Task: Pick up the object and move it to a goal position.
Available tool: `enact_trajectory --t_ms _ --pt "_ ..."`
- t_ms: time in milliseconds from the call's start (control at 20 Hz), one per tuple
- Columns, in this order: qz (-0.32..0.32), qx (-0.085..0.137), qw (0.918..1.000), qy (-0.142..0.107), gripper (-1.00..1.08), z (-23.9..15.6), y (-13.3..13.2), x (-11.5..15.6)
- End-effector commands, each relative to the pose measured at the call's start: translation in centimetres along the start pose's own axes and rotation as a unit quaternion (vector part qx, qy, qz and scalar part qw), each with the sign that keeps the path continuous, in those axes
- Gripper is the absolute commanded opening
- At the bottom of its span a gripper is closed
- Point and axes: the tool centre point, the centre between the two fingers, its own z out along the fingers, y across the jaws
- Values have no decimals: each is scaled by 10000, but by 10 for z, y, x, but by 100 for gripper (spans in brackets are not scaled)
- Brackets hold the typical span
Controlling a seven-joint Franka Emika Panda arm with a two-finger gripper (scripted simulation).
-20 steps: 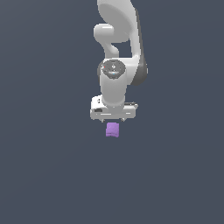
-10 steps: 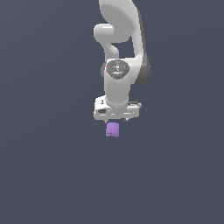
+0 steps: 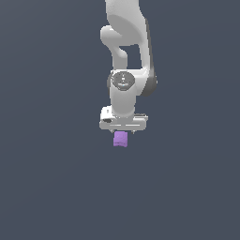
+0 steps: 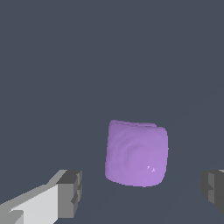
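Hovering hand (image 3: pixel 123 132), fingers spread, purple object (image 4: pixel 137 153) unlabelled

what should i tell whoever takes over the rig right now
Gripper: open, fingers spread wide on either side of the purple block, not touching it.
Block: directly below the gripper in the exterior view, between the fingers in the wrist view. Whether it sits on a surface cannot be told.
Done: arm lined up over the block.
Left: shut on the block, lift it, carry it to the goal. No goal marker shows in either view.
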Motion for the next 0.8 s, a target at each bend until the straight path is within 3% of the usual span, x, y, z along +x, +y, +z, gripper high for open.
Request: enact_trajectory --t_ms 0,750 --pt "170 -17 9998 42 100 10 3 -2" --pt "420 -44 9991 103 100 33 9 -6"
